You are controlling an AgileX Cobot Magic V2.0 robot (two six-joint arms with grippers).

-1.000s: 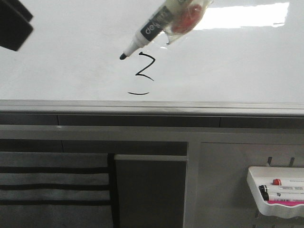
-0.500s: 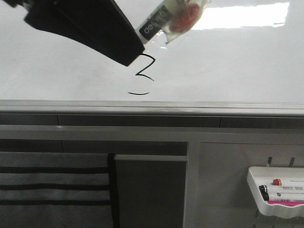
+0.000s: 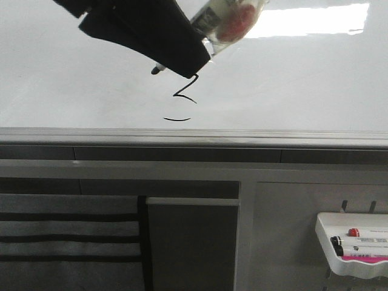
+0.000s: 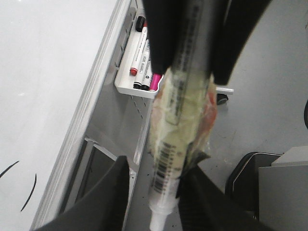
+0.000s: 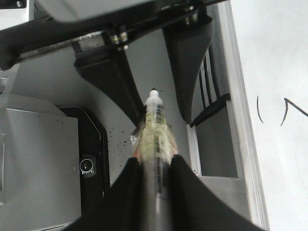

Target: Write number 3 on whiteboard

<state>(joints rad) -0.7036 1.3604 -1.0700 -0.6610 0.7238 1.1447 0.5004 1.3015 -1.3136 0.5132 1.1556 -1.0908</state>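
Observation:
The number 3 (image 3: 185,91) is a thin black zigzag with a short curved stroke beneath it, low on the whiteboard (image 3: 73,91). It also shows in the right wrist view (image 5: 288,108). My right gripper (image 5: 155,161) is shut on a black-tipped marker (image 5: 154,130) wrapped in yellowish plastic. The marker's tip (image 3: 156,70) hangs just up and left of the 3. My left gripper (image 4: 159,202) is open, its fingers (image 5: 120,86) on either side of the marker's front end (image 4: 178,134). In the front view the left gripper (image 3: 194,63) hides most of the marker.
The board's grey metal frame edge (image 3: 194,136) runs below the 3. A white marker tray (image 3: 351,242) with several markers hangs on the panel at lower right, also in the left wrist view (image 4: 139,89). A grey box-like base with a black edge (image 5: 91,159) stands on the floor.
My left gripper has swept in from the upper left to the right and now straddles the marker's front end. The marker, the right gripper and the 3 have not moved.

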